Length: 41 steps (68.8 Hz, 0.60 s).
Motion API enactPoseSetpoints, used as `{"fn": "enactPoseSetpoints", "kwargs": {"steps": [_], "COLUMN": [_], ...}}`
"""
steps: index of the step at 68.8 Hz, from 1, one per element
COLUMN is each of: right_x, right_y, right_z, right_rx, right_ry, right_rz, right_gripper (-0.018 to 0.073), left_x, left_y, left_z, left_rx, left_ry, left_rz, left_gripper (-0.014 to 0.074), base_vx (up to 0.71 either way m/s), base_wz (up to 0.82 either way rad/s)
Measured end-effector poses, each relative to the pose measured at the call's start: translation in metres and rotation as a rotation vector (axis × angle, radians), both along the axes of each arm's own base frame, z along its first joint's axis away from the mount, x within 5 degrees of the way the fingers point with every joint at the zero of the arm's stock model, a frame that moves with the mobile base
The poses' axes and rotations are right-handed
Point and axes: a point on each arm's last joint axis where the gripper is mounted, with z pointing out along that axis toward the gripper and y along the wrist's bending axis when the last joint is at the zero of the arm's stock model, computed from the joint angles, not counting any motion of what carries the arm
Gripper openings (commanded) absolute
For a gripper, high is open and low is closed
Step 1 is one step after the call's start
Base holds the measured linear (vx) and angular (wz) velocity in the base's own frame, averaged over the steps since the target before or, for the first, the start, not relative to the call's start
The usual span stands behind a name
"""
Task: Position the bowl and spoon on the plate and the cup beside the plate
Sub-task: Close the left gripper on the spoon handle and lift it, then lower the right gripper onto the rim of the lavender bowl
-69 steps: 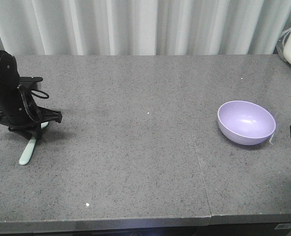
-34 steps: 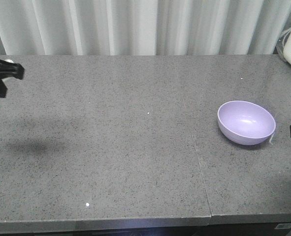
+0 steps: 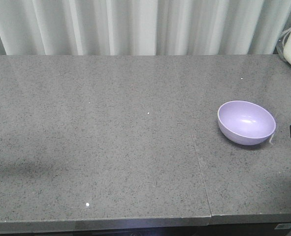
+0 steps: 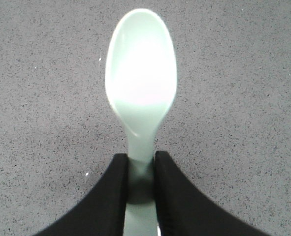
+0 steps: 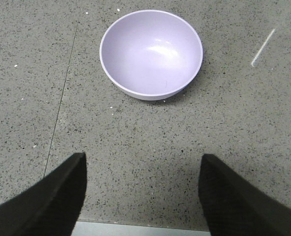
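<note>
The lavender bowl (image 3: 246, 122) is shown upright and empty on the grey counter (image 3: 111, 123), toward its right end. The mint-green spoon (image 4: 141, 83) is clamped by its handle in the left gripper (image 4: 141, 166), scoop outward.

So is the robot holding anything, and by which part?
Yes. The left gripper pinches the spoon by its handle, just below the scoop. The right gripper is open and holds nothing.

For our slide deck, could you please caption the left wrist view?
Left jaws clamp the mint-green spoon by its handle, scoop pointing forward, above the grey speckled table.
</note>
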Motion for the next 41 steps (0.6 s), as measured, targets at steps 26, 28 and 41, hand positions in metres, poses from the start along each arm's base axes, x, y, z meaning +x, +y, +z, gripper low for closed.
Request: {"fn": "enactPoseSetpoints", "kwargs": {"steps": [26, 28, 41], "right_x": [0.03, 0.036, 0.081], "right_y": [-0.005, -0.005, -0.006], "right_z": [-0.002, -0.003, -0.012], "right_rx": [0.003, -0.005, -0.036], "right_ry": [-0.028, -0.022, 0.031], "right_rz": [-0.117, -0.121, -0.136], "right_gripper": [0.0483, 0.0483, 0.0483], "left_x": [0.0, 0.0, 0.0], "left_y": [0.0, 0.0, 0.0], "left_z": [0.0, 0.0, 0.0], "left_rx": [0.0, 0.0, 0.0], "left_ry": [0.003, 0.003, 0.003], "left_rz": [0.0, 0.0, 0.0], "left_gripper": [-0.0006, -0.0006, -0.0006], "base_vx": [0.0, 0.0, 0.0], "base_wz": [0.0, 0.0, 0.0]}}
